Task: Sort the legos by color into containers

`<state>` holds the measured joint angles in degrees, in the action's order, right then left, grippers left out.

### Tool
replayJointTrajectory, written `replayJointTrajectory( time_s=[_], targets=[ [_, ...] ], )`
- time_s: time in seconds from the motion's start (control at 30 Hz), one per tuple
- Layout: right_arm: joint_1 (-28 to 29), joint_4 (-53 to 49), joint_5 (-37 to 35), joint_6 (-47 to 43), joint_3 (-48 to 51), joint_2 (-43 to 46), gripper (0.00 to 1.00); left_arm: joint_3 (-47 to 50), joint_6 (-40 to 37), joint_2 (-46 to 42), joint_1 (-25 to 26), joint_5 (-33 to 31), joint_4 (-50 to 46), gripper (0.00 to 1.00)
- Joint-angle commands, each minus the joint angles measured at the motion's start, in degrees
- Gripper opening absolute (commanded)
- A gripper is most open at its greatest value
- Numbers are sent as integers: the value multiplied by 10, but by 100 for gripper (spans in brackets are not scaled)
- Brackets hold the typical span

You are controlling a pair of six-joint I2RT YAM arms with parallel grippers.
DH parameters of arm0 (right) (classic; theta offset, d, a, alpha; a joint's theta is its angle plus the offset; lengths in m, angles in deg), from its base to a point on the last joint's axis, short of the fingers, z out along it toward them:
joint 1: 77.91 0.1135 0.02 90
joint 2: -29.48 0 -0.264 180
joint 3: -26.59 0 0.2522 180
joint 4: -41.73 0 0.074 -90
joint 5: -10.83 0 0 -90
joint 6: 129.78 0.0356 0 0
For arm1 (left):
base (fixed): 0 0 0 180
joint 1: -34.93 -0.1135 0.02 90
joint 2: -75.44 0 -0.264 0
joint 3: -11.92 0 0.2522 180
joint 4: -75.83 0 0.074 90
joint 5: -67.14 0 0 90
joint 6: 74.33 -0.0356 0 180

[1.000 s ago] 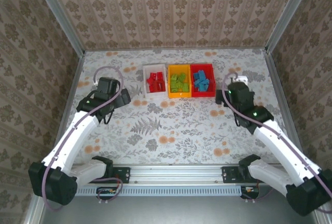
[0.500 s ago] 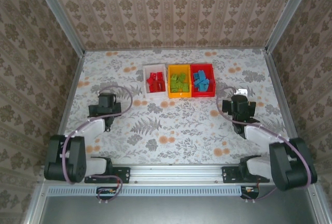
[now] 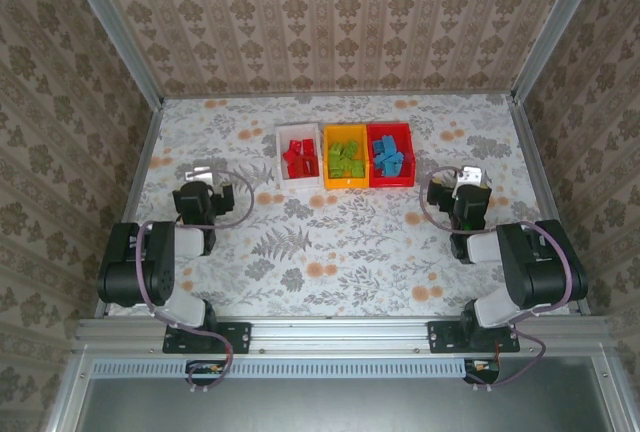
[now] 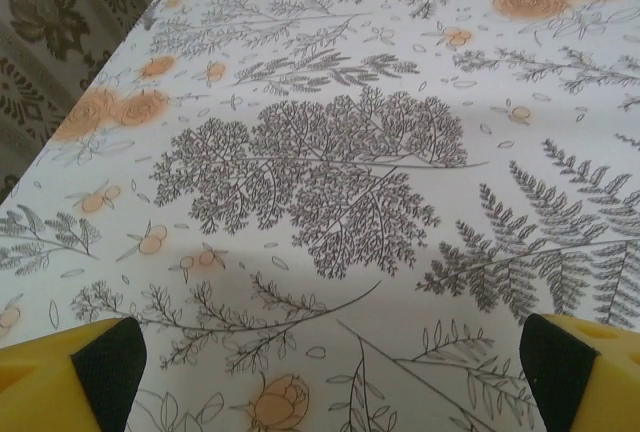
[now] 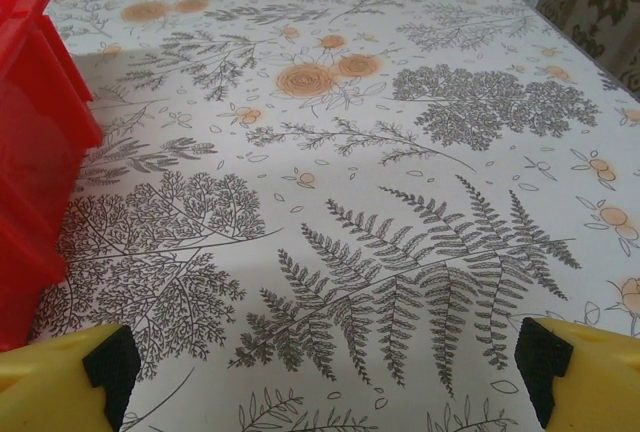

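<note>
Looking down from the overhead camera, I see three small open rectangular containers standing in a row, side against side, at the far middle of a white tabletop (image 3: 330,252) printed with grey ferns and orange flowers. On the left, the white plastic bin (image 3: 298,184) holds the red studded plastic bricks (image 3: 299,158). In the middle, the orange-yellow plastic bin (image 3: 345,185) holds the green studded plastic bricks (image 3: 347,160). On the right, the red plastic bin (image 3: 392,183) holds the blue studded plastic bricks (image 3: 388,157). Both black-and-white arms are folded close to their bases at the near edge. The left gripper (image 3: 205,195) sits nearer to me than the bins and well off to their left. The right gripper (image 3: 468,192) sits nearer than the bins and to the right of the red one, apart from it. Through the left wrist camera, the yellow, black-padded fingertips (image 4: 105,367) stand spread wide at the bottom corners, with only patterned tabletop between them. Through the right wrist camera, its fingertips (image 5: 108,367) are likewise spread wide and pinch nothing; the red bin's wall rises at the left edge, clear of them.
</note>
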<state>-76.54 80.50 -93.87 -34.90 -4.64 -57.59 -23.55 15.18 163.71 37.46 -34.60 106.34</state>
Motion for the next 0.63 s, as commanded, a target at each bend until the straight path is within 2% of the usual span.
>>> replayJointTrajectory(
  time_s=[0.0, 0.03, 0.6],
  targets=[
    [3, 19, -1, 3, -30, -8, 100, -5, -1, -3, -1, 5, 65, 100],
    [13, -6, -11, -5, -45, -9, 100, -4, -2, -1, -1, 4, 72, 100],
    [14, 3, 12, -15, -40, -8, 100, -4, -1, -2, -1, 5, 67, 100]
  ],
)
